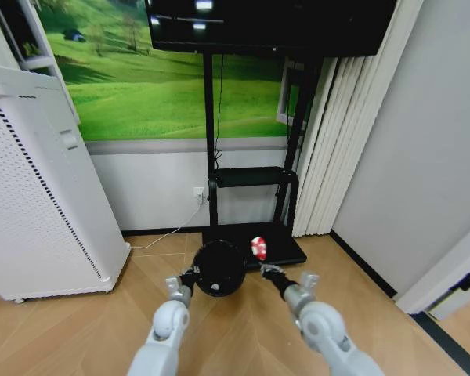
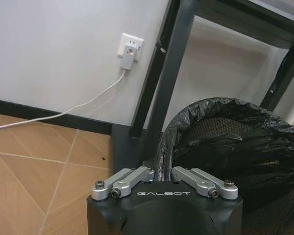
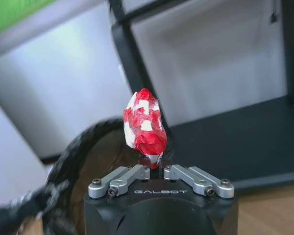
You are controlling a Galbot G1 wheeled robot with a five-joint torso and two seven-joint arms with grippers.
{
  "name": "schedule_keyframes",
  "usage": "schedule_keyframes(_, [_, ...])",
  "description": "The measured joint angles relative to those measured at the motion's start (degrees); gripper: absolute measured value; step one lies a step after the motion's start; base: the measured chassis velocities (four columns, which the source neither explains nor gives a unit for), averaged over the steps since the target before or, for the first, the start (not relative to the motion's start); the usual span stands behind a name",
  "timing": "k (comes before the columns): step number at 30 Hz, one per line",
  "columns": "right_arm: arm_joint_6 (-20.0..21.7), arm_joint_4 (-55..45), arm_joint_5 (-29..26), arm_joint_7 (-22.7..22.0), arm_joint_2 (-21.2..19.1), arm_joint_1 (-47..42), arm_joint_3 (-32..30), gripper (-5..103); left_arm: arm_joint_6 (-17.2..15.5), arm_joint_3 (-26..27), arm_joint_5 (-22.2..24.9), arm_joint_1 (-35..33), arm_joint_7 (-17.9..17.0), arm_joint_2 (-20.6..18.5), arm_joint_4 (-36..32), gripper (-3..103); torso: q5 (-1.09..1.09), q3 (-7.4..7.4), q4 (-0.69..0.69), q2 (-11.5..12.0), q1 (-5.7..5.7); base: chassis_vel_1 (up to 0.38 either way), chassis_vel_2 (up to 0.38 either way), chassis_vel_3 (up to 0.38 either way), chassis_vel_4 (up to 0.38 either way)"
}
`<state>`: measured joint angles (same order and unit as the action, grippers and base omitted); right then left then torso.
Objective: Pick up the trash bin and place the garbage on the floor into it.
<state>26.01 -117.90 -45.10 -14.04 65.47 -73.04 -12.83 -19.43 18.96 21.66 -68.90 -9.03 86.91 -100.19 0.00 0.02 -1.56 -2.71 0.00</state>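
While my left pincer (image 1: 189, 276) seemingly grips the trash bin (image 1: 218, 268), my right pincer (image 1: 268, 270), clamped on the red-and-white piece (image 3: 144, 121), should release directly above it.

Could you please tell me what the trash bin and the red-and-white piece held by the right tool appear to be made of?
The trash bin, held at its rim by the left tool, looks like fine black mesh, probably metal, lined with a glossy, wrinkled black plastic bag folded over the rim. The red-and-white piece, pinched in the right tool, looks like crumpled shiny wrapper, likely plastic film or foil, judging by its creases and sheen.
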Motion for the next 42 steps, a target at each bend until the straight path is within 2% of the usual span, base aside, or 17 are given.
schedule_keyframes(3, [1.7, 0.8, 0.9, -0.1, 0.3, 0.3, 1.5, 8, 0.0, -0.2, -0.3, -0.1, 0.1, 0.4, 0.0, 4, 0.0, 0.0, 0.01, 0.0, 0.0, 0.0, 0.0, 0.0, 0.0])
schedule_keyframes(6, [2.2, 2.8, 4.6, -0.1, 0.3, 0.6, 3.7, 25, 0.0, -0.2, -0.4, -0.1, 0.3, 0.5, -0.2, 4, 0.0, 0.0, 0.0, 0.0, 0.0, 0.0, 0.0, 0.0, 0.0])
schedule_keyframes(7, [2.2, 2.8, 4.6, -0.1, 0.3, 0.6, 3.7, 25, 0.0, -0.2, -0.4, -0.1, 0.3, 0.5, -0.2, 4, 0.0, 0.0, 0.0, 0.0, 0.0, 0.0, 0.0, 0.0, 0.0])
schedule_keyframes(10, [2.9, 3.0, 5.6, -0.2, -0.1, 0.9, 4.6, 41, 0.0, 0.0, -0.5, -0.4, 0.6, 0.7, -0.8, 4, 0.0, 0.0, 0.0, 0.0, 0.0, 0.0, 0.0, 0.0, 0.0])
schedule_keyframes(11, [2.9, 3.0, 5.6, -0.2, -0.1, 0.9, 4.6, 41, 0.0, 0.0, -0.5, -0.4, 0.6, 0.7, -0.8, 4, 0.0, 0.0, 0.0, 0.0, 0.0, 0.0, 0.0, 0.0, 0.0])
schedule_keyframes(13, [2.3, 2.8, 5.9, -1.0, 0.6, 1.2, 4.3, 51, 0.0, 0.2, -0.7, -0.7, 0.7, 0.7, -1.5, 4, 0.0, 0.0, 0.0, 0.0, 0.0, 0.0, 0.0, 0.0, 0.0])
schedule_keyframes(14, [2.3, 2.8, 5.9, -1.0, 0.6, 1.2, 4.3, 51, 0.0, 0.2, -0.7, -0.7, 0.7, 0.7, -1.5, 4, 0.0, 0.0, 0.0, 0.0, 0.0, 0.0, 0.0, 0.0, 0.0])
schedule_keyframes(15, [1.8, 2.3, 5.9, -1.4, 0.9, 1.3, 3.6, 57, 0.0, 0.3, -0.7, -0.9, 0.8, 0.5, -1.9, 4, 0.0, 0.0, 0.0, 0.0, 0.0, 0.0, 0.0, 0.0, 0.0])
schedule_keyframes(16, [1.3, 1.9, 5.9, -1.7, 1.1, 1.3, 2.6, 57, 0.0, 0.7, -0.8, -1.1, 0.9, 0.3, -2.3, 4, 0.0, 0.0, 0.01, 0.0, 0.0, 0.0, 0.0, 0.0, 0.0])
schedule_keyframes(18, [-0.9, -0.1, 5.9, -2.4, 1.3, 1.1, -0.5, 67, 0.2, 1.6, -1.4, -1.6, 1.6, -0.5, -3.7, 4, -0.01, 0.0, 0.0, 0.0, 0.0, 0.0, 0.0, 0.0, 0.0])
schedule_keyframes(21, [-2.6, -1.5, 6.7, -3.5, 1.2, 1.0, -2.8, 73, 0.4, 2.6, -1.9, -2.2, 2.2, -1.3, -4.8, 4, -0.02, 0.0, -0.01, 0.0, 0.0, 0.0, 0.0, 0.0, 0.0])
schedule_keyframes(23, [-5.2, -2.8, 9.9, -3.9, 1.1, 0.8, -7.4, 84, 0.5, 4.9, -2.3, -3.4, 3.1, -2.5, -7.0, 4, -0.01, 0.0, 0.01, 0.0, 0.0, 0.0, 0.0, 0.0, 0.0])
schedule_keyframes(24, [-5.2, -2.8, 9.9, -3.9, 1.1, 0.8, -7.4, 84, 0.5, 4.9, -2.3, -3.4, 3.1, -2.5, -7.0, 4, -0.01, 0.0, 0.01, 0.0, 0.0, 0.0, 0.0, 0.0, 0.0])
schedule_keyframes(27, [-7.6, -3.7, 13.4, -3.1, 1.1, -0.8, -12.0, 98, 0.6, 7.6, -2.6, -4.7, 4.3, -3.4, -9.0, 4, 0.0, 0.0, 0.01, 0.0, 0.0, 0.0, 0.0, 0.0, 0.0])
schedule_keyframes(33, [-9.9, -4.9, 17.2, -0.8, 1.2, -7.3, -20.0, 100, 1.0, 11.9, -2.3, -5.9, 6.0, -5.0, -11.0, 4, 0.0, 0.0, -0.01, 0.0, 0.0, 0.0, 0.0, 0.0, 0.0])
schedule_keyframes(42, [-11.0, -5.7, 16.7, 0.4, 1.0, -12.2, -23.6, 100, 1.1, 13.2, -1.4, -5.7, 6.2, -6.2, -11.5, 4, -0.01, 0.0, -0.01, 0.0, 0.0, 0.006, -0.006, -0.005, 0.005])
